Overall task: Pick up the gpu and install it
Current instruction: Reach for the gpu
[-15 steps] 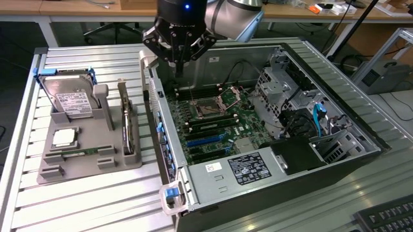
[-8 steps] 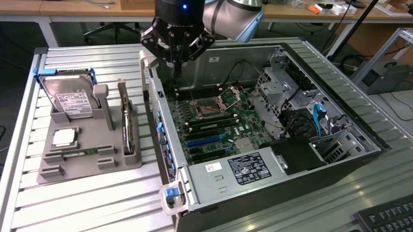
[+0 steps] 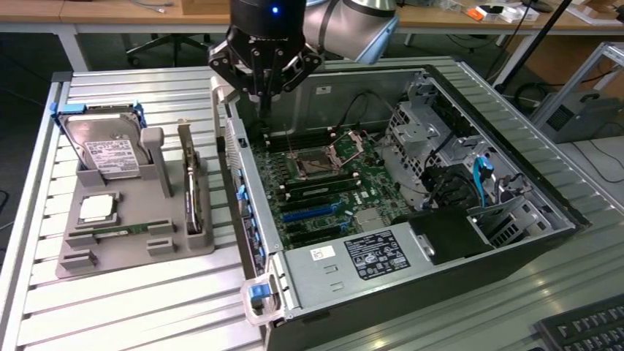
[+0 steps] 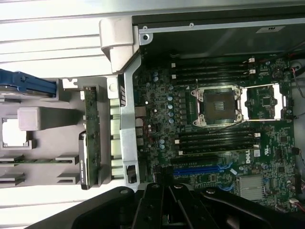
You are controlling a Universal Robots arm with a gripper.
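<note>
The end effector (image 3: 263, 95) is seen shut and empty over the computer case (image 3: 390, 84); the gpu (image 3: 192, 190) is seen on edge in the grey holder (image 3: 117, 252), well apart, at the exterior view's left.

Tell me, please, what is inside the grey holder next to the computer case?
The holder carries a hard drive, a processor chip, a memory stick and the gpu, standing on edge. The gpu's lower edge is hidden in its slot.
</note>
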